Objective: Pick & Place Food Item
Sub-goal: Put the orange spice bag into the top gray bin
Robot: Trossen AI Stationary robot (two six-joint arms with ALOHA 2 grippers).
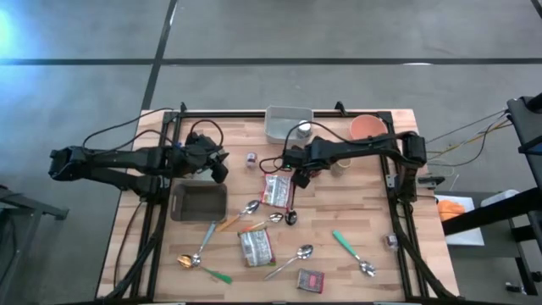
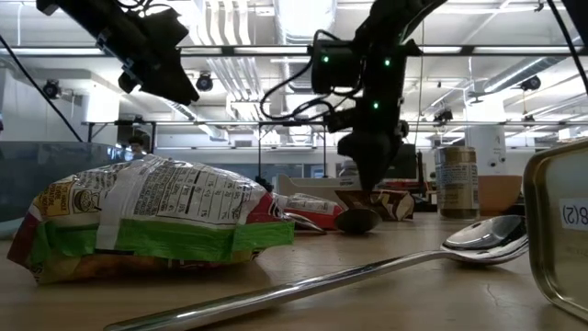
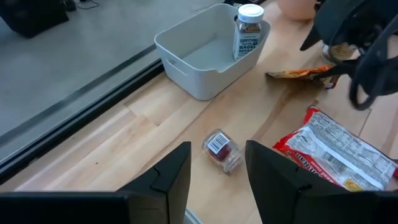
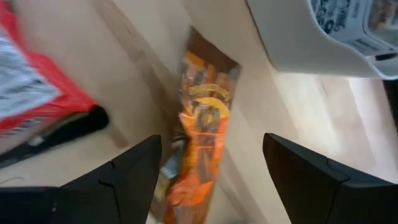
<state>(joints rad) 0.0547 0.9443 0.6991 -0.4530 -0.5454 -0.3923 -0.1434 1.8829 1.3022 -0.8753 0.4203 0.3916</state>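
Orange snack packet point(image 4: 202, 127) between open right fingers point(image 4: 134, 174)

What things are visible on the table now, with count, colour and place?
Bin: one, grey, far edge, holds a seasoning jar.
Bowl: one, pink, far right.
Baking pan: one, dark, left.
Snack bags: red-white centre; green-striped nearer.
Orange packet: one, under the right gripper.
Small clear cup: one, by the left gripper.
Spoons: several, near half, e.g..
Left gripper: open, left of the cup.
Right gripper: open over the packet.
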